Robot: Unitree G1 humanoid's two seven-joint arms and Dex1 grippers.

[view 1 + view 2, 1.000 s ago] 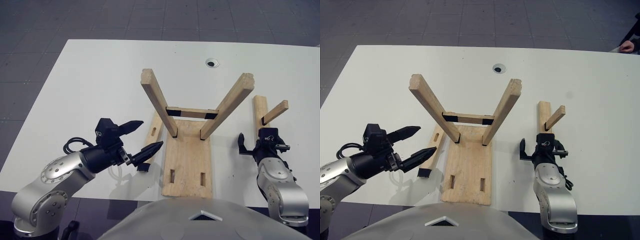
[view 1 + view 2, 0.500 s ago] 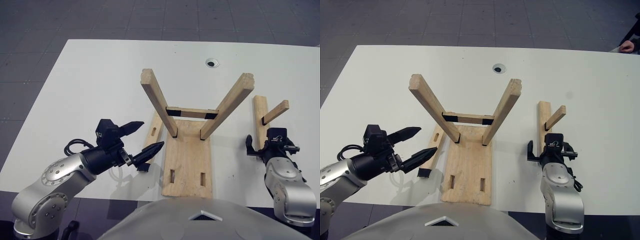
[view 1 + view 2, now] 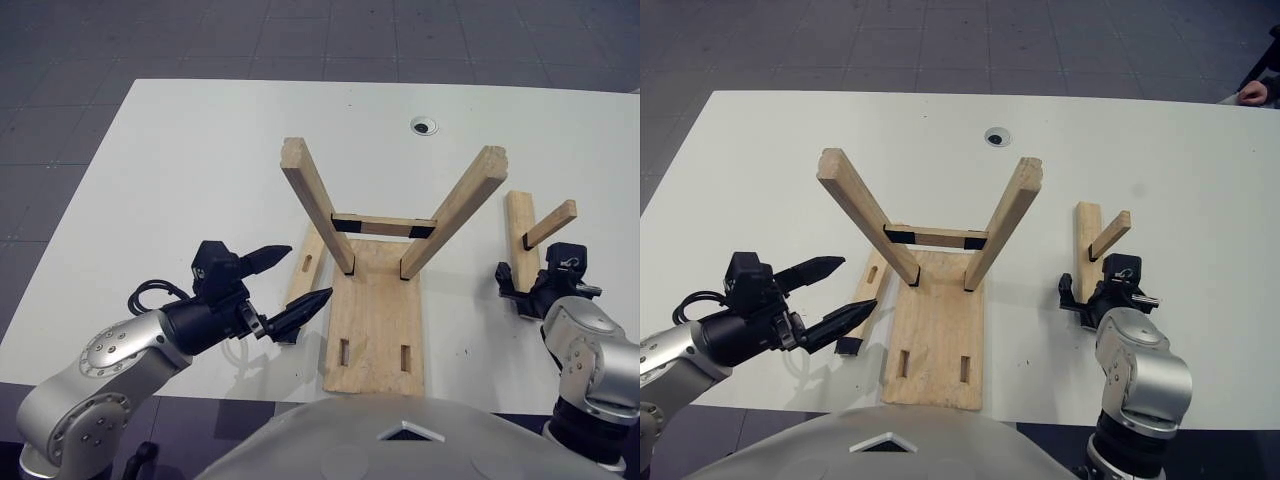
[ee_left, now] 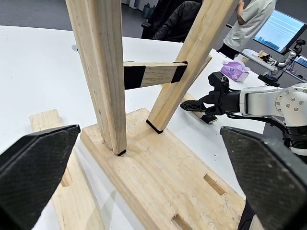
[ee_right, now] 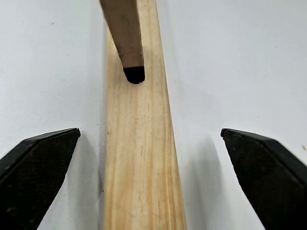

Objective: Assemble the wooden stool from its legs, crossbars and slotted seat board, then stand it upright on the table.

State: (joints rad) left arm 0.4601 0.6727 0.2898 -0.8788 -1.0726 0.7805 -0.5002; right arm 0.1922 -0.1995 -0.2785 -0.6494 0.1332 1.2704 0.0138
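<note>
My left hand [image 3: 308, 272] is spread wide, with the lower fingertip right by a loose leg [image 3: 313, 255] lying on the desk [image 3: 180, 170]. Just past it is the seat board [image 3: 375, 325], with two legs and a crossbar [image 3: 385, 226] standing in it. My right hand [image 3: 535, 288] is open too, fingers either side of another flat leg piece [image 3: 520, 225].

Bare wood stool [image 3: 375, 305], matt white table [image 3: 190, 150]
</note>
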